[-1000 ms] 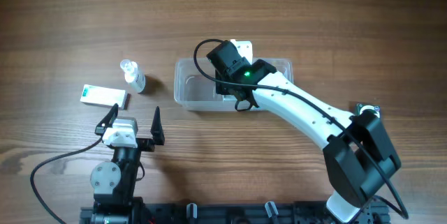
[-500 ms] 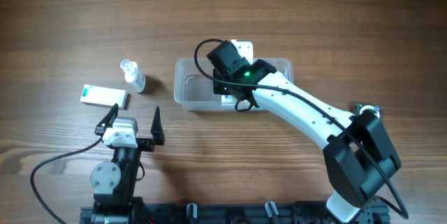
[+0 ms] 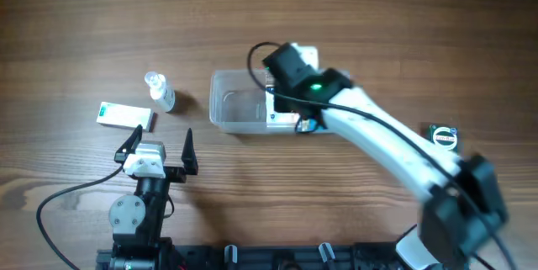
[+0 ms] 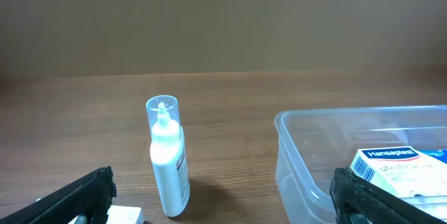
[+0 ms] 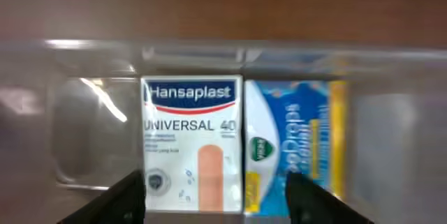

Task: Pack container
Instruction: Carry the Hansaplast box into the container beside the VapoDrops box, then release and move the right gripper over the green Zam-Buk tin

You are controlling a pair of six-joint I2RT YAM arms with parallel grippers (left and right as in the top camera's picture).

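Container (image 3: 239,106) sits approx mid tabletop (image 3: 84,18), a bit toward the far edge, long side parallel to that edge; it is clear plastic w/ rounded corners and a rim. Right end effector (image 5: 218,199) hangs over the container's middle, fingers (image 5: 129,197) wide apart and gripping nothing; the wrist view looks straight down btwn them into the tub. Inside, 2 boxes lie flat and side by side, touching: a plaster box (image 5: 192,144), white w/ a blue band and "Hansaplast UNIVERSAL 40" on it, and a cough-drop box (image 5: 293,147) in blue and yellow. Seen from overhead the right arm hides most of the container's right half; its left half shows bare. A white part of the right arm pokes out just past the container's far wall. Bottle (image 3: 160,92) stands upright on the tabletop left of the container, near but apart, clear cap on top. Green-and-white box (image 3: 124,116) lies flat further toward the left edge, just beside the bottle on its near-left side. Left end effector (image 3: 160,146) is close to the near edge, left of ctr, fingers spread w/ nothing btwn them, pointing toward the bottle. A small square item (image 3: 443,137) lies toward the right edge, too small to identify.
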